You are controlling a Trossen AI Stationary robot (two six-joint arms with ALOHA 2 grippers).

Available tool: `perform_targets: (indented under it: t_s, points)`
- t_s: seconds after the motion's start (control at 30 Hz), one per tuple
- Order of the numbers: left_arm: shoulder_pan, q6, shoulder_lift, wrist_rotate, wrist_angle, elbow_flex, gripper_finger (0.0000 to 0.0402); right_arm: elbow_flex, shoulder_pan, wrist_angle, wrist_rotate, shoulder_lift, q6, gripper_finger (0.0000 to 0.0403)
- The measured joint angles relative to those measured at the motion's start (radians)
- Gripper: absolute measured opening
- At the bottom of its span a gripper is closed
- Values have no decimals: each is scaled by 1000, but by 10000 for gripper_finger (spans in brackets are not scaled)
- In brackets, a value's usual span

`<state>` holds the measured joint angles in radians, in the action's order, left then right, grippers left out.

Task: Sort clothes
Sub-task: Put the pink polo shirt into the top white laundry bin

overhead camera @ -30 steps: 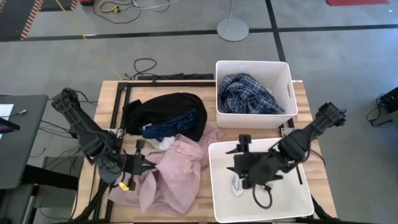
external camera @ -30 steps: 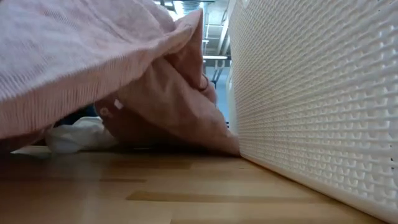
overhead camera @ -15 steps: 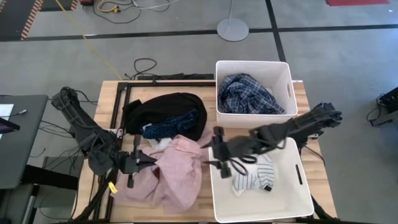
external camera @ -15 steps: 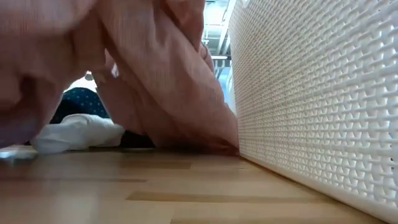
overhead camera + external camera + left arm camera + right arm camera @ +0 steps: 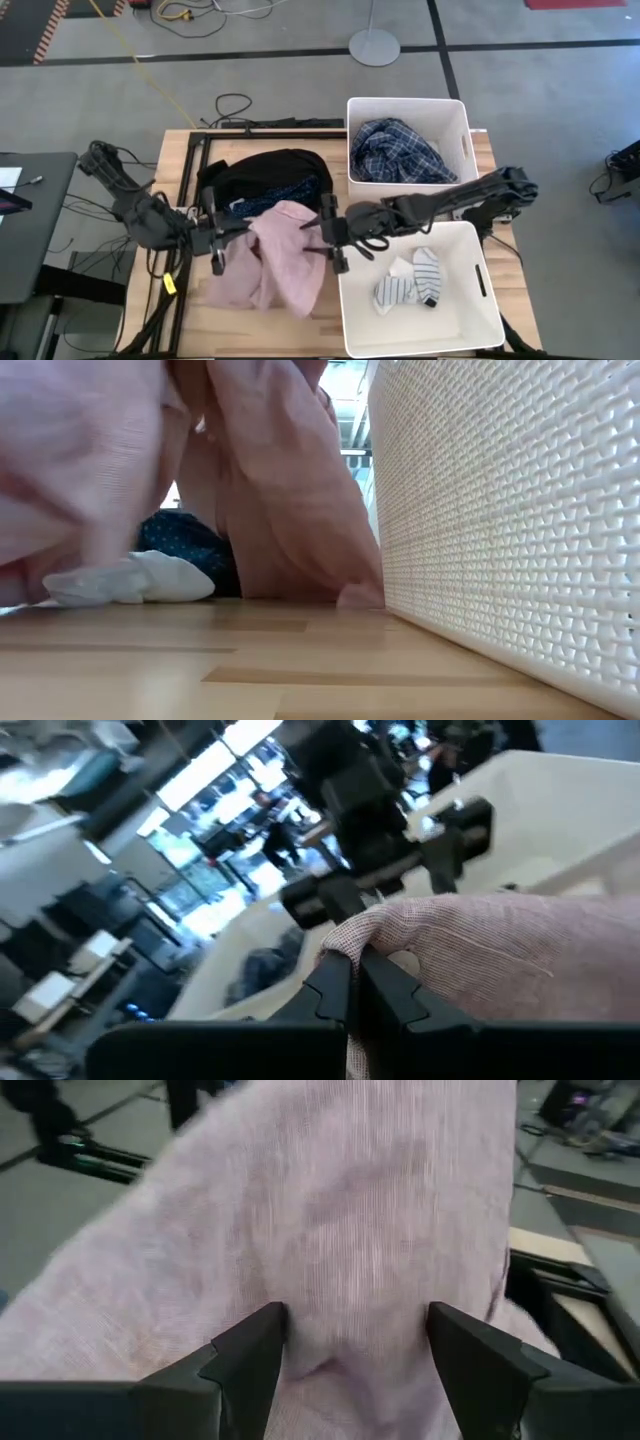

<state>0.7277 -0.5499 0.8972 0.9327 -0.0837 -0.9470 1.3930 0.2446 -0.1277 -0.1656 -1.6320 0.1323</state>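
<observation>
The pink garment is bunched at the table's front middle, and its lower part lies on the wood. My left gripper is shut on its left upper part. My right gripper is open at its right side, a finger on either side of the cloth. The black garment and the navy dotted one lie behind it. A white sock lies on the table under it. The plaid shirt is in the far bin. Striped and white socks lie in the near bin. My left gripper pinches a raised fold of the pink garment between its two fingers, coming about level from the table's left. The cloth hangs slack from the hold, with its lower part on the table. My right gripper: I cannot tell whether its fingers touch the pink cloth between them.
The far white bin and the near white bin stand on the table's right half. The near bin's wall is right beside the pink garment. A black frame lies along the table's far left.
My right gripper has gone from over the near bin toward the table's left, up to the pink garment; the socks now lie in the bin. My left gripper has risen and moved toward the far edge, gathering the spread pink garment into a bunch and uncovering the white sock.
</observation>
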Motion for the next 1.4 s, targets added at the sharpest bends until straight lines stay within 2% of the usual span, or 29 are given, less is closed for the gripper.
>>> perform_targets:
  t_s: [0.1,0.3,0.5,0.67,0.83,0.97,1.07,1.13,1.3,1.4]
  points:
    - [-21,-76,-13,-26,73,0,1,0,-2,0,-46,24,12,265]
    - [-64,-224,-34,-134,236,-2,1,1,-35,6,-46,56,29,265]
    - [-146,-229,-15,-303,225,-93,1,1,-80,59,-45,59,62,265]
    - [-235,-190,29,-409,143,-197,1,1,-120,151,79,59,87,265]
    - [-340,-84,94,-546,28,-287,1,1,-144,251,153,59,109,265]
    - [-398,-50,152,-611,-6,-325,1,1,-161,278,221,58,108,259]
    - [-443,-39,195,-660,-6,-353,1,1,-166,290,248,44,107,230]
    - [-472,-24,226,-700,-8,-373,1,1,-166,287,249,39,110,193]
    - [-510,-8,278,-732,-19,-417,1,1,-165,263,251,41,160,34]
    - [-527,-2,296,-735,-27,-440,2,1,-155,288,251,41,188,14]
